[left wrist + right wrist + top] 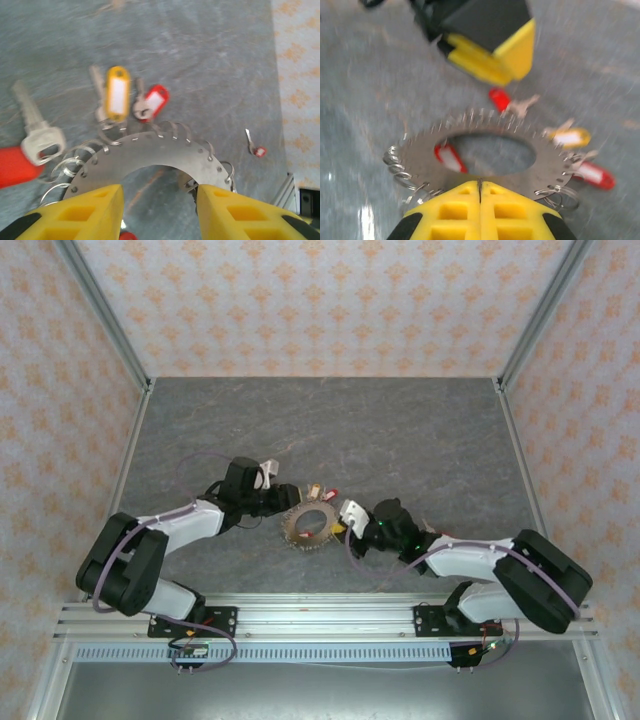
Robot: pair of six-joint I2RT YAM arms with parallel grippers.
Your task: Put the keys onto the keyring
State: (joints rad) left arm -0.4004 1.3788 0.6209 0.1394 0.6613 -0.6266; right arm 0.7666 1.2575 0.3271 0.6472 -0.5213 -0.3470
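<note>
The keyring (150, 150) is a flat grey metal disc with a wide hole and small split rings round its rim. It lies flat just ahead of the spread, empty left gripper (157, 197). The right gripper (480, 189), fingers pressed together, sits at its near rim. Keys (37, 131), some with red or yellow tags, fan outward, shafts pointing away from the left gripper.

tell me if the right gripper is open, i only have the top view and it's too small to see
observer: shut. In the right wrist view the right gripper has its jaws pressed together at the ring rim. Whether it pinches the rim I can't tell.
operator: and the left one
observer: the left gripper is open, jaws apart, one on each side of the ring's hole.
operator: any key off the ring
observer: yes, a small red-tagged key lies on the table, apart from the ring.
</note>
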